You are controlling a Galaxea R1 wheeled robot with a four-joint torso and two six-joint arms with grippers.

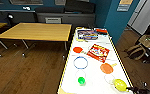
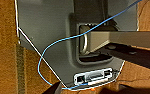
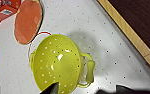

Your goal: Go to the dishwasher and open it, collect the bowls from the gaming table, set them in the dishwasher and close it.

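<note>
Just ahead of the right pincer (image 3: 76, 90), on the white top of the counter (image 1: 96, 72), lies the yellow bowl (image 3: 57, 63), a perforated one with a looped handle turned toward the yellowish edge of the counter; the dark fingertips reach in, one of them over it, in the right wrist view, but whether they are spread or closed I cannot tell, and nothing shows the bowl lifted or clamped. In the head view the same yellow bowl (image 1: 120, 84) sits at the near right corner, touching or nearly touching the dark end of the right arm. Farther out from that pincer along the counter lie an orange bowl (image 1: 106, 68), a red one (image 1: 77, 49), a pale bluish one (image 1: 80, 62) and a small green one (image 1: 81, 80), set among two board-game boxes (image 1: 98, 52). The dishwasher is nowhere among these things, so I cannot judge from here whether it stands open. As for progress, I judge the collecting stage to be only at its start: every bowl I can make out rests on the counter, none is carried. Left to do, by my reckoning, are gripping the bowls, bringing them to the dishwasher, loading them and shutting the door. The left wrist view looks down past grey robot parts and a blue cable (image 2: 66, 40) to the wooden floor (image 2: 3, 50); that pincer's state cannot be told.
</note>
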